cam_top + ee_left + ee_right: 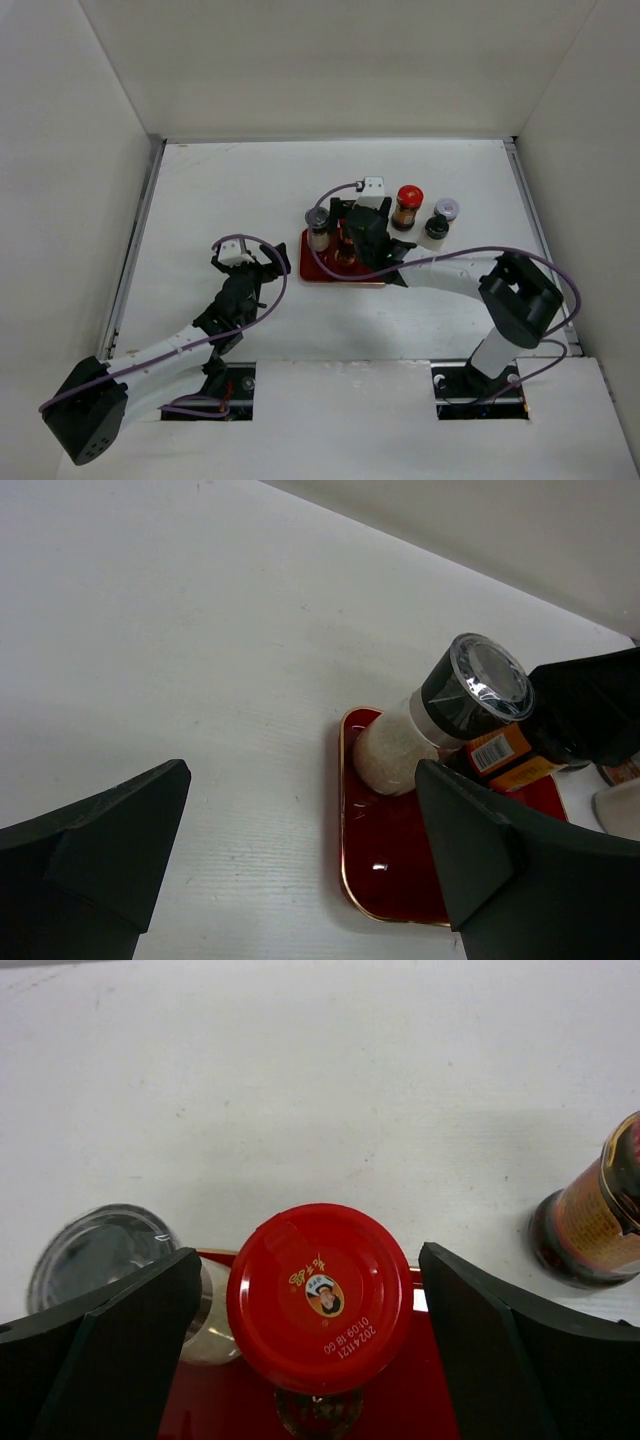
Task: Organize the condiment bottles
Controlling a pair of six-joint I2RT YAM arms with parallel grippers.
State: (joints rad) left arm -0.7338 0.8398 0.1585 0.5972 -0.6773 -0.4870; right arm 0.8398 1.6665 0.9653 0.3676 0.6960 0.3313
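White table (230, 190), white walls round it.

Top view: a red tray (340, 277) sits mid-table with one shaker (319, 224) on its left corner. The right gripper (362, 240) hangs over the tray and covers what's under it. A spare bottle (408, 205) and a spare shaker (441, 220) stand off the tray, just to its right. The left gripper (245, 263) is just left of the tray.

Left wrist: jaws spread wide on nothing. The shaker is upright at the tray's corner, with the brown bottle (500, 758) close behind it.

Right wrist: jaws are wide either side of the brown bottle's red cap (320, 1295), with a gap both sides (no contact). The bottle stands on the tray, the shaker close on one side.

Handling, my read: probably glass, so rigid, smooth and fairly heavy. It's tall, so it tips easily. You'd grip just under the cap or on the cap's side wall, squarely. Keep your fingers off the neighbouring shaker.
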